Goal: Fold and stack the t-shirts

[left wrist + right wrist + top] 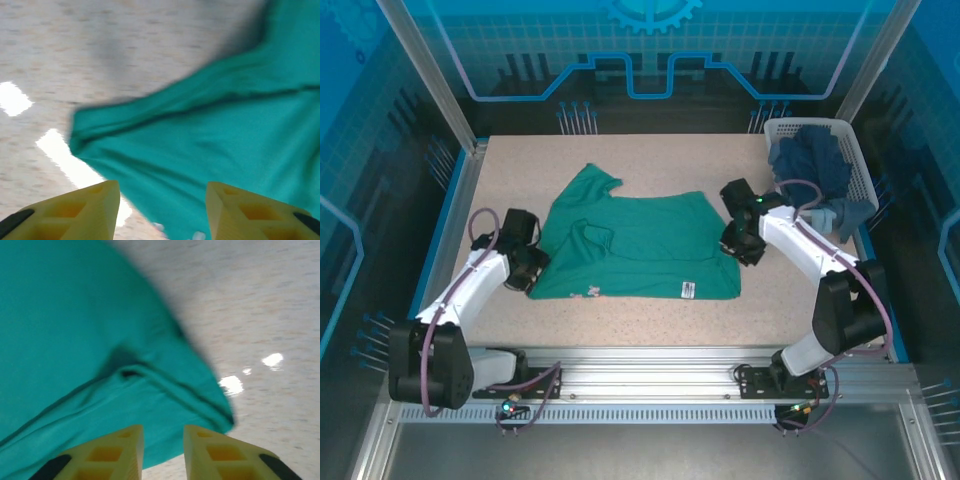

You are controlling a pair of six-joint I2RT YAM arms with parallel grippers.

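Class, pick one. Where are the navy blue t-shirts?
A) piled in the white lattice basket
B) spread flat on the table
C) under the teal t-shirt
A: the navy blue t-shirts are heaped in the white lattice basket at the far right.

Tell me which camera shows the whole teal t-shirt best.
Top external: the teal t-shirt lies on the table with its full outline and white label in frame. Left wrist catches a blurred corner of it; right wrist, another blurred corner with a seam.
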